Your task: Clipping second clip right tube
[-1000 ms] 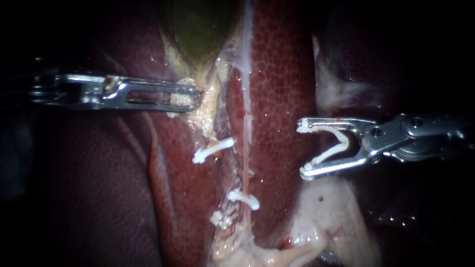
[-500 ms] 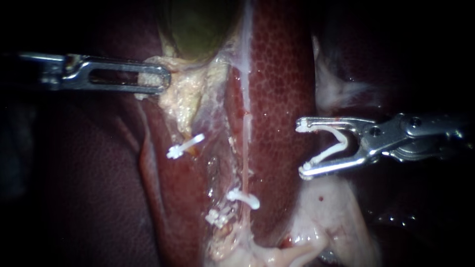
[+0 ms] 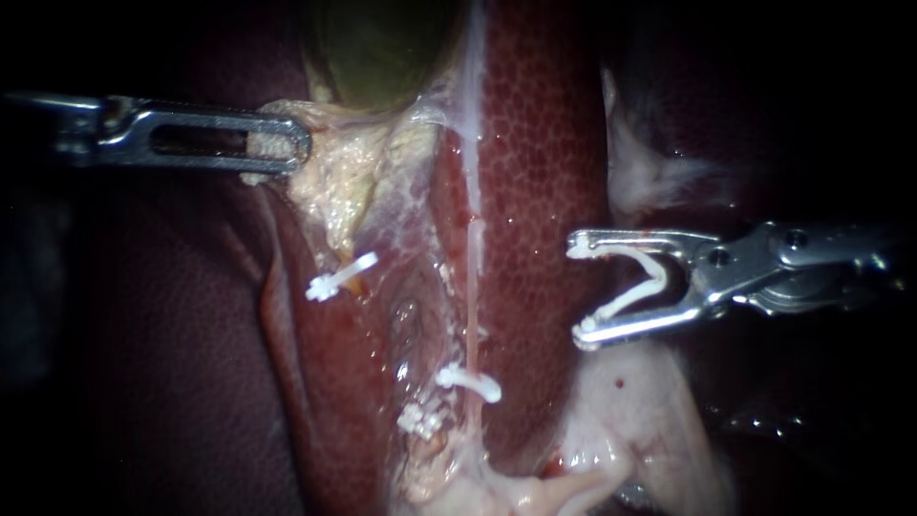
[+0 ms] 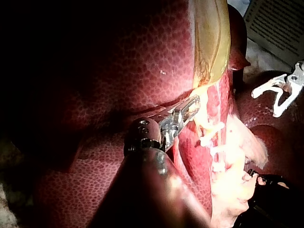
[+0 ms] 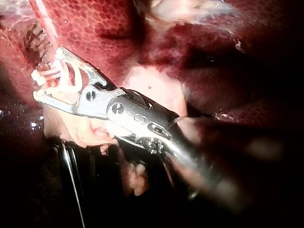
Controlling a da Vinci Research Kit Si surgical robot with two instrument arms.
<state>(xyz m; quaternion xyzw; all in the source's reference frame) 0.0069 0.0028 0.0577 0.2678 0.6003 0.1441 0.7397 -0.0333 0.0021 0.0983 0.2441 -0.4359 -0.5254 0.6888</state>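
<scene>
My left instrument (image 3: 277, 143) has its jaws shut on pale tissue at the gallbladder's (image 3: 382, 48) neck, drawing it to the left. The thin pink right tube (image 3: 471, 306) runs down the middle and carries one white clip (image 3: 470, 382) low down. The left tube bears another clip (image 3: 339, 275). My right instrument (image 3: 580, 290) hangs right of the right tube, apart from it, its jaws standing wide with an open white clip (image 3: 650, 277) seated between them. The left wrist view shows my left instrument (image 4: 192, 105) on the pale neck. The right wrist view shows my right instrument (image 5: 47, 73) and its loaded clip (image 5: 71, 78).
Dark red liver (image 3: 544, 143) lies on both sides of the tubes. A further white clip (image 3: 420, 420) sits near the tubes' lower end. Pale fatty tissue (image 3: 630, 411) lies under my right instrument. In the left wrist view my right instrument (image 4: 280, 95) shows beyond the tubes.
My left instrument has pulled the gallbladder neck tissue left and slightly up, stretching it; the left tube's clip has shifted left with it. My right instrument has hardly moved.
</scene>
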